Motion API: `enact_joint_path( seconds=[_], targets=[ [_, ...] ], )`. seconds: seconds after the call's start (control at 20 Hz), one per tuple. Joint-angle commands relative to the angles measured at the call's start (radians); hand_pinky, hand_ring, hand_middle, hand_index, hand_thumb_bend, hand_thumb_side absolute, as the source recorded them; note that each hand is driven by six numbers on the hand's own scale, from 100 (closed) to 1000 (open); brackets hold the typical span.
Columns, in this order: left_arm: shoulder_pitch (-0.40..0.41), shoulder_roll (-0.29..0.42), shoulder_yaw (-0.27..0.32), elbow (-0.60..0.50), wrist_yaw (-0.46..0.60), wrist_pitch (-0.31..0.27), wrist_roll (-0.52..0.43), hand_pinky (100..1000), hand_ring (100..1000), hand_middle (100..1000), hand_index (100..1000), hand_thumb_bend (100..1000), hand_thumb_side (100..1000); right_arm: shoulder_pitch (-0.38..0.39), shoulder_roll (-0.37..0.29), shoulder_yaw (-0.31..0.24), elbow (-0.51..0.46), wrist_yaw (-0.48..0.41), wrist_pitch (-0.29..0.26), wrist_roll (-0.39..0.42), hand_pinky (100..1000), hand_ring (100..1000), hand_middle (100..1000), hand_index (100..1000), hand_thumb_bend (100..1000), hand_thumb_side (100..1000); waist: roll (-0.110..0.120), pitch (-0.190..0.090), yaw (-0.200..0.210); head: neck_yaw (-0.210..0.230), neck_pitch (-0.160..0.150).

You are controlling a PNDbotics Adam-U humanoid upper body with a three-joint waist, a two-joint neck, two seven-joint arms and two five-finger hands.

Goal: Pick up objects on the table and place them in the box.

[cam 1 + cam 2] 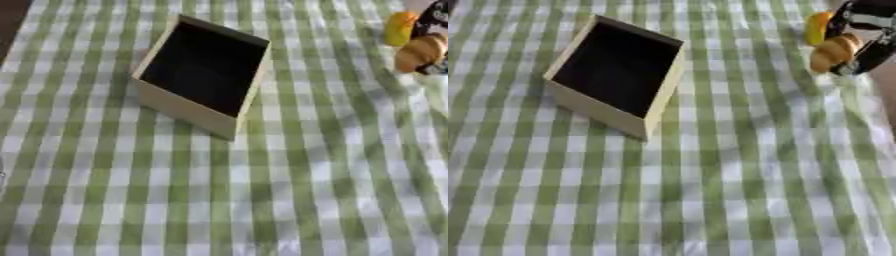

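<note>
Nothing readable here, honestly. No lettering, labels, brand marks or numbers show on the cream box, the green-and-white checked cloth over the bench, or the orange and yellow things at the upper right. The black hand there shows white markings, but none readable.

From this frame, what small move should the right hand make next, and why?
Probably carry the tan rounded object left toward the open box. The right hand is at the upper right with this object against it, well apart from the box, whose dark interior shows nothing inside. A yellow object sits just behind.
</note>
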Motion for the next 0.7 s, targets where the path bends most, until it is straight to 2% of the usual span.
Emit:
enact_joint_path(
  seconds=[0.05,0.15,0.3,0.4,0.55,0.7],
  targets=[
    [-0.011,0.007,0.000,-0.016,0.005,0.003,-0.007,677,748,836,847,166,695,-0.024,-0.047,-0.006,-0.016,-0.007,-0.015,0.067,808,716,454,601,322,100,-0.002,-0.027,0.001,-0.002,-0.006],
    [-0.011,0.007,-0.001,-0.016,0.005,0.004,-0.009,677,748,837,848,166,695,-0.025,-0.045,-0.006,-0.006,-0.009,-0.032,0.101,824,739,479,670,318,100,-0.003,-0.026,0.001,-0.002,-0.007],
    [-0.013,0.008,0.000,-0.016,0.004,0.004,-0.009,677,749,836,848,164,694,-0.026,-0.043,-0.012,0.021,-0.039,-0.033,0.136,827,735,481,698,385,100,-0.002,-0.026,0.002,-0.001,-0.007],
    [-0.014,0.007,0.000,-0.016,0.003,0.005,-0.009,677,749,837,848,163,696,-0.029,-0.039,-0.015,0.031,-0.072,-0.016,0.137,819,717,456,671,287,100,-0.001,-0.025,0.001,-0.002,-0.007],
    [-0.014,0.006,-0.001,-0.016,0.001,0.007,-0.008,677,750,837,848,161,695,-0.031,-0.037,-0.017,-0.003,-0.108,0.005,0.080,794,666,385,587,208,100,0.000,-0.024,0.001,-0.002,-0.006],
    [-0.017,0.006,-0.002,-0.016,0.001,0.007,-0.009,677,751,837,848,158,696,-0.032,-0.037,-0.007,-0.095,-0.128,0.024,-0.004,776,646,369,559,198,100,0.002,-0.025,0.003,-0.003,-0.004]
  ],
)
